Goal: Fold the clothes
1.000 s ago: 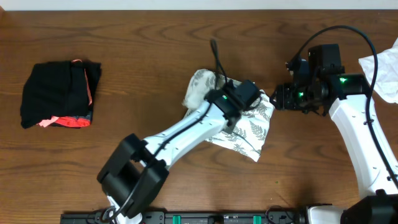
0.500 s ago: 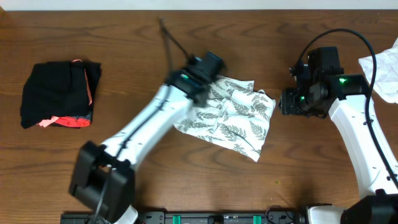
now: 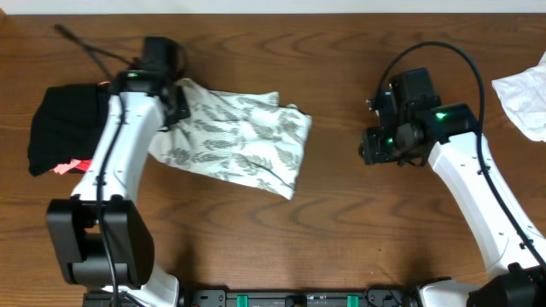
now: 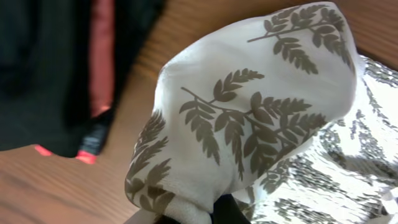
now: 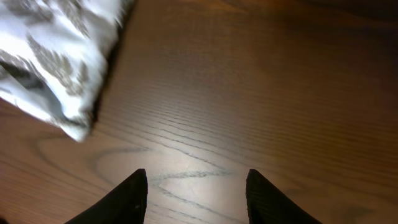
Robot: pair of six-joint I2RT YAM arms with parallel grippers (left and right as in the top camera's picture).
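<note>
Wooden table [image 3: 341, 230], fern-print dress [image 3: 247, 141] in left end effector [image 3: 175, 104]

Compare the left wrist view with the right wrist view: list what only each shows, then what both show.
Only the left wrist view: the black bundle with coral trim, and the dress bunched up close, filling most of the frame. Only the right wrist view: the right claw, its fingers apart with nothing between them, over a wide bare stretch of table. Both: the fern-print dress, seen in the right wrist view only as an edge at upper left, and the brown wood table.
</note>
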